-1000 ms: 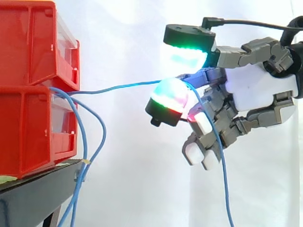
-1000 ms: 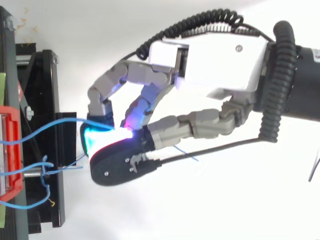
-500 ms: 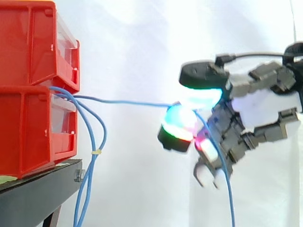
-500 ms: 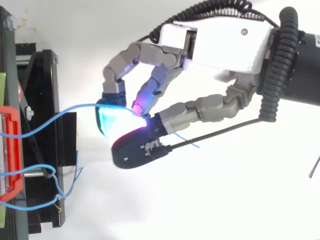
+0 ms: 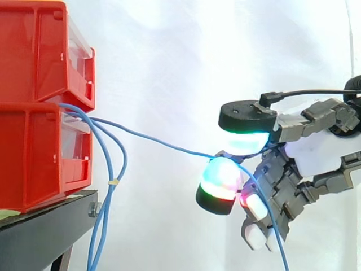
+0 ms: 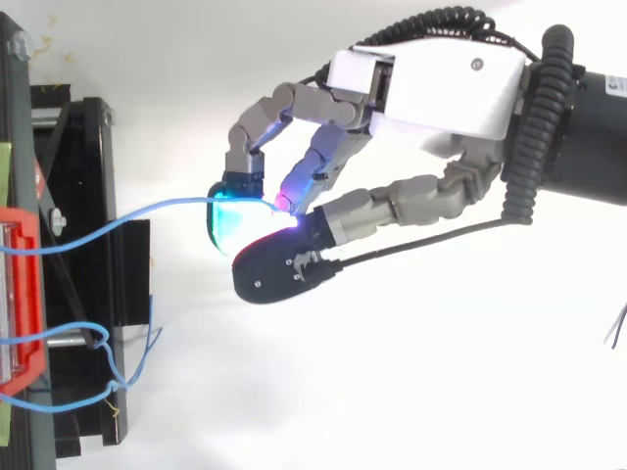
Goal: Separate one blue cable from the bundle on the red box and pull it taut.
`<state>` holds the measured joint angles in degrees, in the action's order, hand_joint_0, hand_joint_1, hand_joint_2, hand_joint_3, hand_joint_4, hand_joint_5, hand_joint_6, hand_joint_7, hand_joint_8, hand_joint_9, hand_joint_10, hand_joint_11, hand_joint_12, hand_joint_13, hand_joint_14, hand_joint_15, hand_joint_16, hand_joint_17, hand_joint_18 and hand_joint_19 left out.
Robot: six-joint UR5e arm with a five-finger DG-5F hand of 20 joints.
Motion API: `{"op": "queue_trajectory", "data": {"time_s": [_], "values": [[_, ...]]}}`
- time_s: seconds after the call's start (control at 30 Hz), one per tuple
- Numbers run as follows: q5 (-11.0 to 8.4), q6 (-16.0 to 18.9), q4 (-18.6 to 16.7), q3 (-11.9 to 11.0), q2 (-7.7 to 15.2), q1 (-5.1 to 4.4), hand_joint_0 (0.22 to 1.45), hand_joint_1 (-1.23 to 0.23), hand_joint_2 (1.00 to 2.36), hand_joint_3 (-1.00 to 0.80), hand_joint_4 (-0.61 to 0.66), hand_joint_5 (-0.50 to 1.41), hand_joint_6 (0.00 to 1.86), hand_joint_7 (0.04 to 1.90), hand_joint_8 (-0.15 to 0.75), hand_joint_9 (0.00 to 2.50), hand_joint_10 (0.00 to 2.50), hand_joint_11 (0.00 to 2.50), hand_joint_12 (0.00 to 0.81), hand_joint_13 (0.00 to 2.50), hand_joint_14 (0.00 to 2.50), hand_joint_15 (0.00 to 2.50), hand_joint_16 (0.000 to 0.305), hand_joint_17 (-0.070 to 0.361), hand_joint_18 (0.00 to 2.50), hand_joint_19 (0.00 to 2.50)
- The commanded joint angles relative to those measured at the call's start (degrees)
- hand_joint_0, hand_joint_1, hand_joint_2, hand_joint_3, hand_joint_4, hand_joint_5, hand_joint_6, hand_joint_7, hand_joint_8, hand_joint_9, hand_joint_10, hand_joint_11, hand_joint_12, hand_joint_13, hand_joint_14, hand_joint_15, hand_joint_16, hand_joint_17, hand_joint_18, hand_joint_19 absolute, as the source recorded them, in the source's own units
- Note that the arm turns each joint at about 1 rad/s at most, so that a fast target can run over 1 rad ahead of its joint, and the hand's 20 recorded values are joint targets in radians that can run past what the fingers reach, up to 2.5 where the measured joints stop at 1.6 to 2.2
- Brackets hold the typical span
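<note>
Bins [image 5: 39, 107]: red, with clear drawer fronts. Stand [image 5: 39, 237]: black. Cable [image 5: 169, 144]: blue, same as the strands hanging beside the bins. Curtain [image 5: 169, 56]: white. Hand [image 6: 431, 83]: white shell, grey fingers, black caps. Fingertips [image 5: 220, 175]: glowing cyan, green, red and magenta.

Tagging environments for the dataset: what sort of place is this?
Probably a robotics lab test cell: a white curtain backdrop, stacked red bins on a black stand, and a robot hand pinching one blue cable that runs to the bins.
</note>
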<state>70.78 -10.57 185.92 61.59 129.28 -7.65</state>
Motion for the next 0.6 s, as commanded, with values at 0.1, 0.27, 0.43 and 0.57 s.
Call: {"op": "queue_trajectory", "data": {"time_s": [0.1, 0.27, 0.43, 0.57], "values": [[-0.73, 0.55, 0.14, 0.02, 0.00, 0.00, 0.51, -0.49, 1.00, -0.50, 0.13, -0.13, 0.78, 0.85, 0.245, 1.06, 0.02, 0.53, 0.348, 0.88, 0.02, 0.48, 0.048, 0.109, 0.76, 0.54], [-2.05, 0.90, 2.07, 0.02, 0.00, -0.09, 0.54, -0.58, 1.00, -0.43, 0.11, -0.13, 0.76, 0.92, 0.247, 1.05, 0.02, 0.54, 0.344, 0.87, 0.02, 0.49, 0.047, 0.106, 0.75, 0.56], [-4.25, -0.24, 4.62, 0.02, 0.00, -0.70, 0.54, -0.62, 1.00, -0.44, 0.12, -0.14, 0.77, 0.90, 0.242, 1.04, 0.02, 0.54, 0.343, 0.87, 0.02, 0.49, 0.047, 0.105, 0.75, 0.56], [-6.88, -4.20, 6.91, 0.02, 0.00, -1.32, 0.54, -0.62, 1.00, -0.46, 0.12, -0.14, 0.78, 0.89, 0.243, 1.04, 0.02, 0.54, 0.341, 0.87, 0.02, 0.49, 0.047, 0.105, 0.75, 0.56]]}}
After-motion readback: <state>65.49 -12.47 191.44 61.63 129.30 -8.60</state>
